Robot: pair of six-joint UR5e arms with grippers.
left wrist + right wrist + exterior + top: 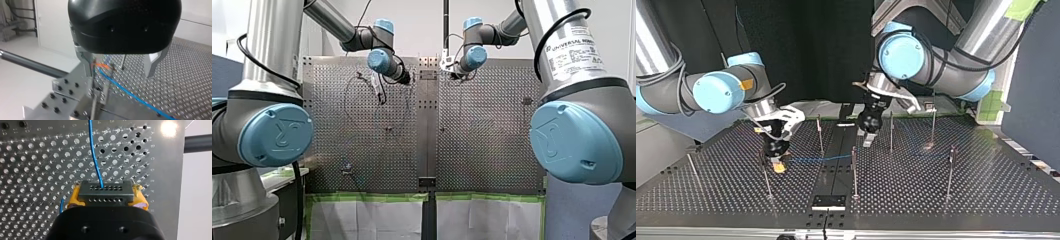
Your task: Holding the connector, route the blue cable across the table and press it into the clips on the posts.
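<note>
Right jaws, yellow pads (72,199), pinch the grey connector (105,191) tight. Blue cable (94,157) exits connector's front and runs straight ahead of them over the perforated table (37,170). Left jaws spread wide, holding nothing; cable passes below and between them, near a clip post (93,107).

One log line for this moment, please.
right gripper: jaws shut on connector | left gripper: jaws open by post | blue cable: leads from connector across table
</note>
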